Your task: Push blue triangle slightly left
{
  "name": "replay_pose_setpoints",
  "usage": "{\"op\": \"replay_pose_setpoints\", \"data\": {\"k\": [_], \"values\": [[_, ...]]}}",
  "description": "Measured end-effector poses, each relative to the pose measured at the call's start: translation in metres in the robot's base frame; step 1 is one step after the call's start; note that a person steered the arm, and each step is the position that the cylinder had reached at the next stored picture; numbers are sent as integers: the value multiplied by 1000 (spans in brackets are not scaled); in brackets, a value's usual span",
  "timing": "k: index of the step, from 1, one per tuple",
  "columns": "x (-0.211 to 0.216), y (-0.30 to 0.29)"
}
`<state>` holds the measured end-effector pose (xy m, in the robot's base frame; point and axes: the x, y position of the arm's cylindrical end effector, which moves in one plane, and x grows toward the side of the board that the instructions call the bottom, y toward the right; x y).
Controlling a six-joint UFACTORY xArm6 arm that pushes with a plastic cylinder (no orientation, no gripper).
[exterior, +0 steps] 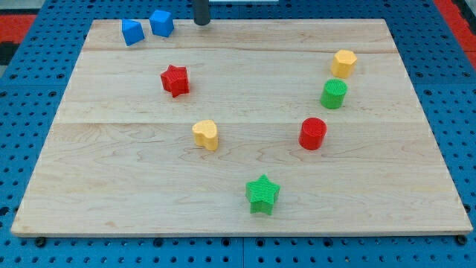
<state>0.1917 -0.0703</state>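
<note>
Two blue blocks sit close together at the board's top left. The left one (132, 32) has a slanted top and looks like the blue triangle. The right one (161, 23) looks like a blue cube. My tip (201, 23) is at the board's top edge, to the right of the blue cube with a clear gap, touching no block. The cube lies between my tip and the triangle.
A red star (175, 80) lies below the blue blocks and a yellow heart (206, 135) near the middle. A green star (262, 193) is at the bottom. On the right are a yellow hexagon (343, 62), a green cylinder (334, 94) and a red cylinder (313, 133).
</note>
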Motion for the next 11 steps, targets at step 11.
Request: {"op": "replay_pose_setpoints", "data": {"k": [11], "values": [[39,-119]]}}
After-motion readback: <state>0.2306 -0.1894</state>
